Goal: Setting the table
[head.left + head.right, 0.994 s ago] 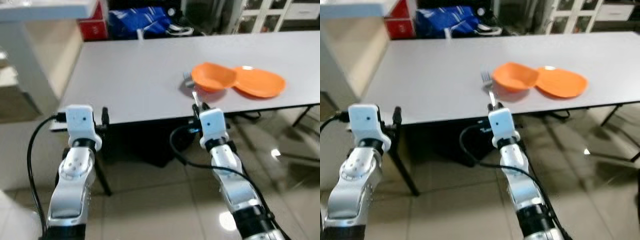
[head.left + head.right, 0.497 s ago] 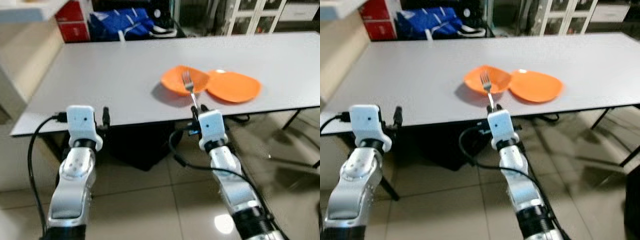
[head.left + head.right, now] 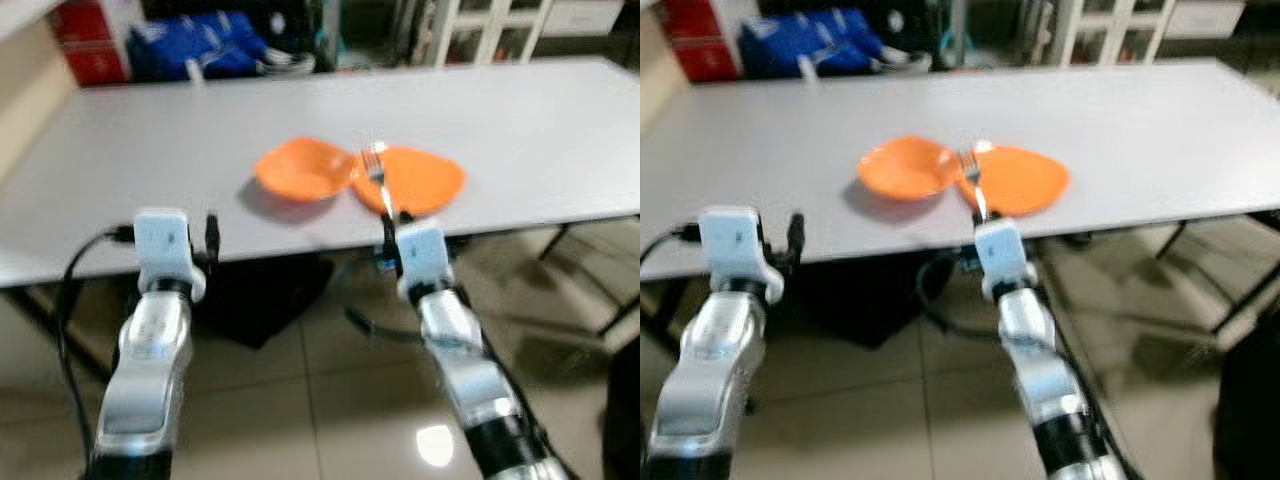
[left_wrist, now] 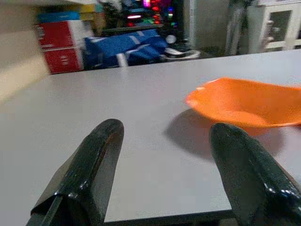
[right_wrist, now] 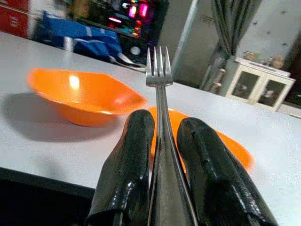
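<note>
An orange bowl (image 3: pixel 304 170) and an orange plate (image 3: pixel 425 180) sit side by side near the front edge of the long grey table (image 3: pixel 520 110). My right gripper (image 5: pixel 162 136) is shut on a metal fork (image 5: pixel 158 75), held about level with its tines pointing forward just before the table edge, in line with the plate's left side (image 3: pixel 376 165). My left gripper (image 4: pixel 162 141) is open and empty, hovering at the table's front edge to the left of the bowl (image 4: pixel 244 101).
Blue bags (image 3: pixel 205 45) and red boxes (image 3: pixel 85 45) lie beyond the table's far side. White cabinets (image 3: pixel 500 30) stand at the back right. Table legs (image 3: pixel 560 240) and glossy tiled floor (image 3: pixel 330 400) are below.
The camera has swung rightward, so bowl and plate have slid left in view. The fork now lines up with the plate instead of the bowl. Both grippers keep their states.
</note>
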Controlling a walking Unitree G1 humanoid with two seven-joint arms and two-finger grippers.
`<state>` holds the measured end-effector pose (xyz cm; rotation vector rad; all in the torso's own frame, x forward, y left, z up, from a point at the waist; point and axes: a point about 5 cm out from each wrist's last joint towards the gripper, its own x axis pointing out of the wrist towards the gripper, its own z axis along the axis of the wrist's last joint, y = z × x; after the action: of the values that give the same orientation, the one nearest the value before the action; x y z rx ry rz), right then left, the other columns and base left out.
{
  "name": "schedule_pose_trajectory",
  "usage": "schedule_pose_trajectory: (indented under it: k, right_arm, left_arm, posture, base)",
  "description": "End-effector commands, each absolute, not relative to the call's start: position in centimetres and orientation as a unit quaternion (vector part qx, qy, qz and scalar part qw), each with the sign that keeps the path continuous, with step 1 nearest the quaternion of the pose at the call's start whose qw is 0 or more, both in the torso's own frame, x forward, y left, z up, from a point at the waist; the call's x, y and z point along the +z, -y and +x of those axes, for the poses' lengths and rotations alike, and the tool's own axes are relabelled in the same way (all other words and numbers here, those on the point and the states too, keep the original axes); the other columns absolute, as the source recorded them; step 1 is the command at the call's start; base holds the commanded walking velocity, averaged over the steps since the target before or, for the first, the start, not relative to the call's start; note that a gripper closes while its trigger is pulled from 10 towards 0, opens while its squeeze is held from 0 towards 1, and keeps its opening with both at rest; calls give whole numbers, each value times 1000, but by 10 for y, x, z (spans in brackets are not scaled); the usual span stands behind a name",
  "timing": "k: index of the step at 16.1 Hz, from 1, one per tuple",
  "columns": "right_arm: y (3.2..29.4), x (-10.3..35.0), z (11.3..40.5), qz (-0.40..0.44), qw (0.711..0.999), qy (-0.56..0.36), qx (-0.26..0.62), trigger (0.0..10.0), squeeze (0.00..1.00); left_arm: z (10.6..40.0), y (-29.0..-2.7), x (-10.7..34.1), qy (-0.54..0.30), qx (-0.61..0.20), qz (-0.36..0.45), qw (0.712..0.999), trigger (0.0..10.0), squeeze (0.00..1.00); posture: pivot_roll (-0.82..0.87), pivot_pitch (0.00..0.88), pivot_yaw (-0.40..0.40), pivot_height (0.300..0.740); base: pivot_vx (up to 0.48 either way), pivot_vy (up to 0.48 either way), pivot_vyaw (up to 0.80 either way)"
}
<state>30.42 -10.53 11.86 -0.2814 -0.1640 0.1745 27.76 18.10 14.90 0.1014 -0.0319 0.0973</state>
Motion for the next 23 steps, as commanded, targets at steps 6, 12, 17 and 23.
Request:
schedule_pose_trajectory:
  k: [6, 12, 17, 23]
  right_arm:
    - [113, 123, 305, -144, 983, 88, 74, 10000, 0]
    - [113, 124, 307, -143, 983, 88, 72, 10000, 0]
    - [112, 125, 308, -141, 983, 88, 73, 10000, 0]
    - [110, 124, 307, -139, 984, 86, 75, 10000, 0]
  left_arm:
    - [279, -180, 151, 18, 62, 41, 997, 10000, 0]
    - [280, -179, 153, 23, 58, 50, 997, 10000, 0]
    - [281, -176, 154, 24, 45, 54, 997, 10000, 0]
    - [282, -174, 154, 21, 34, 57, 998, 10000, 0]
  posture:
    - [-56, 0, 48, 740]
    - [-57, 0, 49, 740]
    - [-55, 0, 49, 740]
    - [-57, 0, 55, 740]
  base:
    - [267, -294, 0]
    - [0, 0, 0]
    - [443, 0, 0]
    - [480, 0, 0]
